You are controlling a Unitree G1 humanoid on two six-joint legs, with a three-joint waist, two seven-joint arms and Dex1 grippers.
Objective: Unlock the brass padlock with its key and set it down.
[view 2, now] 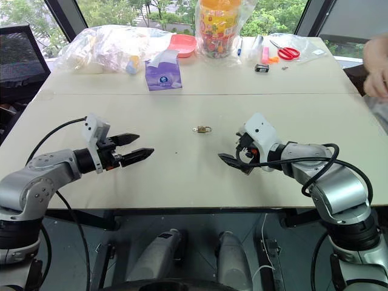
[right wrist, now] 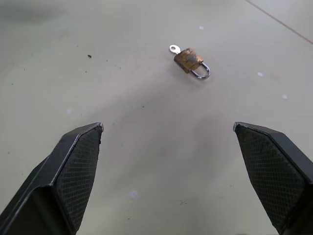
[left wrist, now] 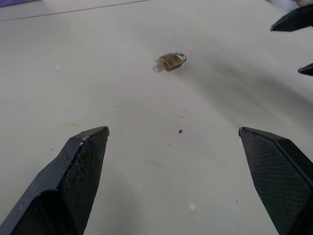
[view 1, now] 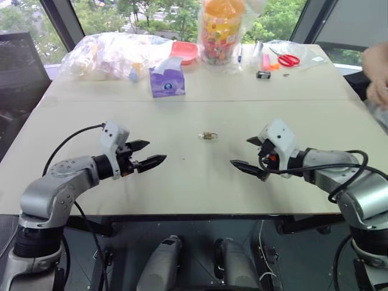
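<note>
Padlock (view 1: 208,136) is sitting on the desk (view 1: 182,182) pretty much dead centre between the two arms, lying flat on its side, shackle closed as far as I can tell. Key (right wrist: 173,48) looks already stuck in the bottom of it, since a little silver loop pokes out the end opposite the shackle.

Both arms hang a bit above the desk on either side, angled inward toward the lock. Left gripper (view 1: 150,154) has its fingers spread wide with nothing in them, same deal for the right gripper (view 1: 247,154). Neither one is touching the lock; both sit well short of it. My guess is they're staged like that so one can pin the body while the other goes for the key, because the thing is tiny and would just skid around if only one side poked at it. So nothing's started yet, I'd say.

Count: one padlock, one key, two empty grippers.

Far edge of the desk is cluttered: one pair of red scissors (view 1: 285,59), one purple tissue pack (view 1: 166,82), a clear jar with an orange lid (view 1: 222,27), some plastic bags (view 1: 112,54). A person's hand (view 1: 377,76) shows at the right edge.
</note>
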